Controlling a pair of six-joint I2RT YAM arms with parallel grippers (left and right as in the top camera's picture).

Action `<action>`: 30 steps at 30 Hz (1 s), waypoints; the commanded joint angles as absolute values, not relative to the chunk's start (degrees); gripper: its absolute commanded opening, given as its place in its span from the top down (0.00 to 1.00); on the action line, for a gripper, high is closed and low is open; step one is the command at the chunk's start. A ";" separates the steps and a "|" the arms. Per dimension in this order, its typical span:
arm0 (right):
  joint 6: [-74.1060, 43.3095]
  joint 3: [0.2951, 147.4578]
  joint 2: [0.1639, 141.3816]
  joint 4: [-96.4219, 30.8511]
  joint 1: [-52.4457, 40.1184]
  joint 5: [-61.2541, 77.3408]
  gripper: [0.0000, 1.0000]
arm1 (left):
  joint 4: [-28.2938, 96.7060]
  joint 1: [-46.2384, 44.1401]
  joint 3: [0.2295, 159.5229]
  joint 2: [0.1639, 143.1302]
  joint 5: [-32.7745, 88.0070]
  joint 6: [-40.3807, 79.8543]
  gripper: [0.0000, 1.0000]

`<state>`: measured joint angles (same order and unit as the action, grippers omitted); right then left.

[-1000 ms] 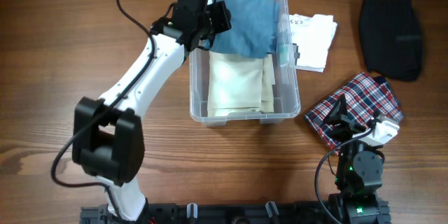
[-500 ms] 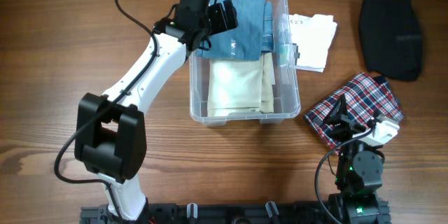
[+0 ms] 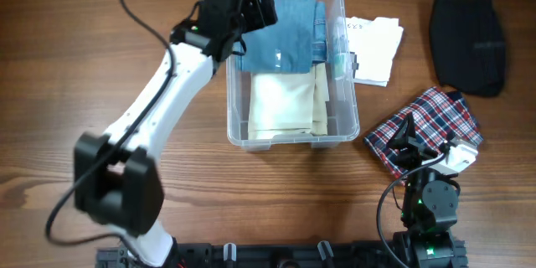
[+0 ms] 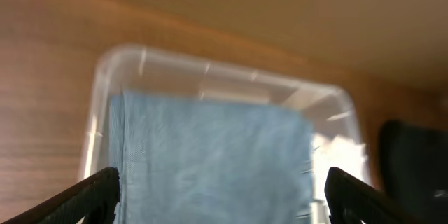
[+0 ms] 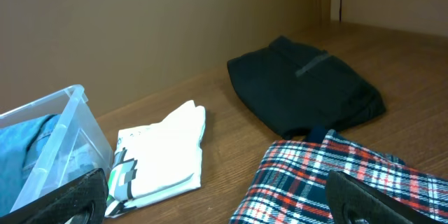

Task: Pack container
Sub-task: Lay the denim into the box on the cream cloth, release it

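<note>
Blue cloth (image 3: pixel 285 38) half-hides cream cloth (image 3: pixel 280 105) in container (image 3: pixel 293 141); left pincer (image 4: pixel 224 192), right pincer (image 5: pixel 217 196) gape.

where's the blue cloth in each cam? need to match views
Overhead: blue cloth at top centre, lying in the far end of the container.
Left wrist: blue cloth fills the lower middle, with the container rim around it.
Right wrist: blue cloth at the lower left edge, seen over the container rim.
Shared landmark: the clear container, visible in all three.
</note>
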<state>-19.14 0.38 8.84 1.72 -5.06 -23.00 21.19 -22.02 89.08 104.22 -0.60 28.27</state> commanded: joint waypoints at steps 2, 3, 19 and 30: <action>-18.09 0.32 9.17 1.91 -4.86 -23.55 0.00 | 22.33 -22.83 90.02 98.50 -2.87 27.00 0.13; -18.09 0.32 9.17 1.91 -4.86 -23.55 0.00 | 22.55 -23.33 90.02 98.45 -2.90 27.00 0.16; -18.09 0.32 9.17 1.91 -4.86 -23.55 0.00 | 21.98 -27.99 90.00 111.55 -9.13 28.99 0.88; -18.09 0.32 9.17 1.91 -4.86 -23.57 0.00 | 21.15 -27.97 90.00 123.83 -5.65 28.99 0.75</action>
<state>-19.14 0.38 8.84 1.72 -5.06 -23.00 20.29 -28.08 89.60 121.71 -7.79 28.62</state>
